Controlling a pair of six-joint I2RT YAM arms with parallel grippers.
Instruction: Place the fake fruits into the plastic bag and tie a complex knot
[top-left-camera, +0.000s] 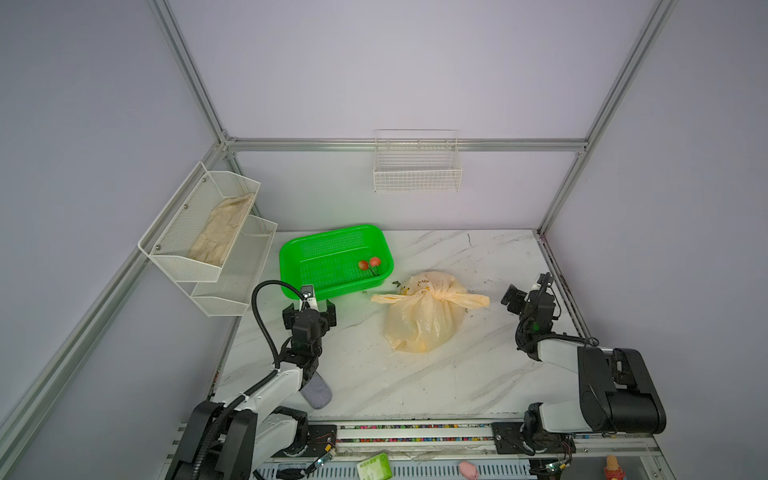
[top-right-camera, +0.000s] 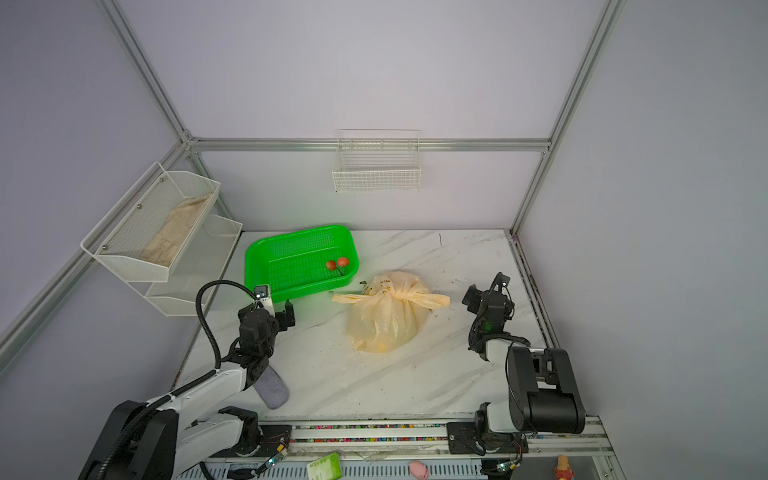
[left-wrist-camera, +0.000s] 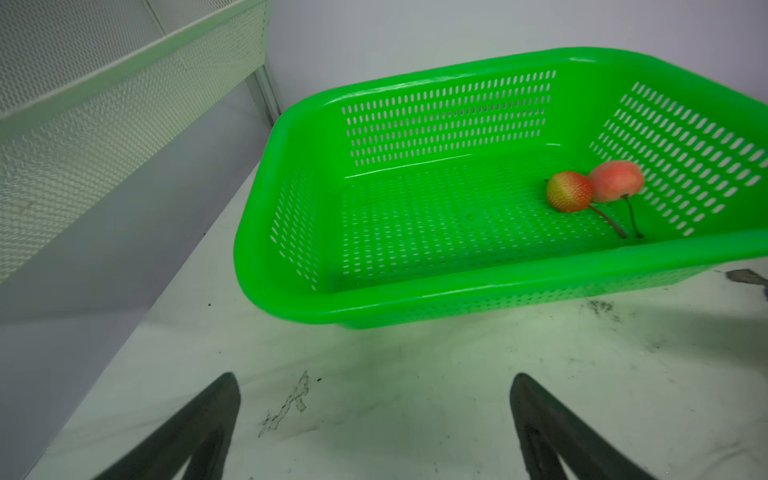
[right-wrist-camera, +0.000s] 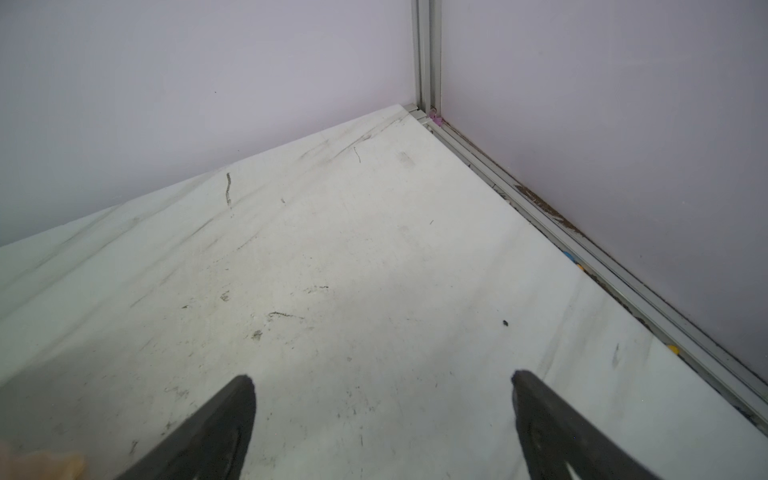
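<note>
The plastic bag (top-left-camera: 419, 320) (top-right-camera: 384, 320) lies bulging at mid-table, its two handles tied into a knot (top-left-camera: 433, 296) with the ends sticking out sideways. What it holds does not show clearly. Two red stemmed cherries (top-left-camera: 370, 263) (top-right-camera: 337, 263) (left-wrist-camera: 594, 187), fake fruits, lie in the right end of the green basket (top-left-camera: 332, 245). My left gripper (top-left-camera: 309, 311) (top-right-camera: 268, 311) (left-wrist-camera: 374, 382) hovers open and empty just in front of the basket, left of the bag. Right of the bag, my right gripper (top-left-camera: 527, 289) (top-right-camera: 486, 289) (right-wrist-camera: 380, 380) stands open and empty over bare table.
A white mesh shelf (top-left-camera: 178, 257) holding a cloth hangs on the left wall. A wire basket (top-left-camera: 417, 180) hangs on the back wall. A grey pad (top-left-camera: 318, 395) lies under the left arm. An aluminium rail (right-wrist-camera: 582, 245) edges the table at the right.
</note>
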